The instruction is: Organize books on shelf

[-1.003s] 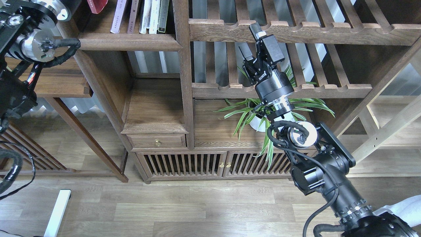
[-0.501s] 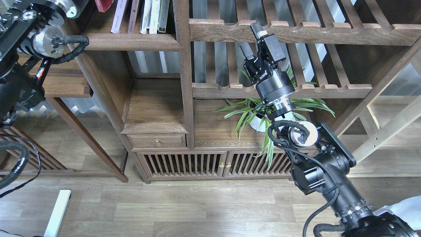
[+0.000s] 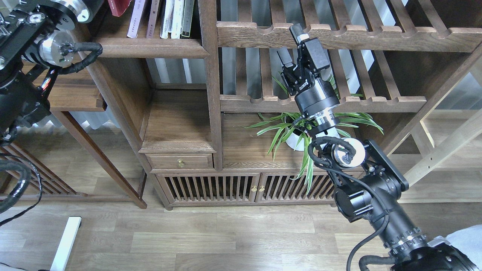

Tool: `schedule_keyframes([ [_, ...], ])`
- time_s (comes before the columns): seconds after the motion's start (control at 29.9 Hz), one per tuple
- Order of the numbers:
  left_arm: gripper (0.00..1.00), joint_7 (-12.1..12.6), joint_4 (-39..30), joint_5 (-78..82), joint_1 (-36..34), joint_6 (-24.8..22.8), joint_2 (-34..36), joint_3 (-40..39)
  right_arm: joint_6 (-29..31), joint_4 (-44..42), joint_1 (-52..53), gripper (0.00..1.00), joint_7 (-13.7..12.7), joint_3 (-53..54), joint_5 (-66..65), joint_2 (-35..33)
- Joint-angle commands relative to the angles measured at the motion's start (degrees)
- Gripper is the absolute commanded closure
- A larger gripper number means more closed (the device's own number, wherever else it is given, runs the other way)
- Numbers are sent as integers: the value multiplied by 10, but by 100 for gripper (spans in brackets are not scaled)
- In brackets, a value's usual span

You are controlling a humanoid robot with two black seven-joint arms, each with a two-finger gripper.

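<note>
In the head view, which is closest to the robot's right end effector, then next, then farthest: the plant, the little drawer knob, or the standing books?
From the right end effector:
1. Plant, just below it.
2. Standing books, upper left.
3. Drawer knob, lower left.

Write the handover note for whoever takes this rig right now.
Right gripper: open, empty, raised in front of the slatted shelves, above the plant.
Left gripper: out of view; only the arm's thick joints show at top left.
Books: upright on the plank shelf, top left; the left gripper holds a red book at their left end, cut off by the frame.
Done: cannot tell. Left: check the red book and straighten the row.
</note>
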Motion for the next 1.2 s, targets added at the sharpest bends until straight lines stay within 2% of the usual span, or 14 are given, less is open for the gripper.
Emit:
schedule_keyframes([
  [0.0,95,0,3,0,0,0,1,6,0,0,0,9,0,0,0,0],
  [0.64,94,-2,21,0,0,0,-5,17,0,-1,0,9,0,1,8,0],
  [1.17,81,3,23,-1,0,4,-6,24,0,0,0,9,0,1,8,0],
])
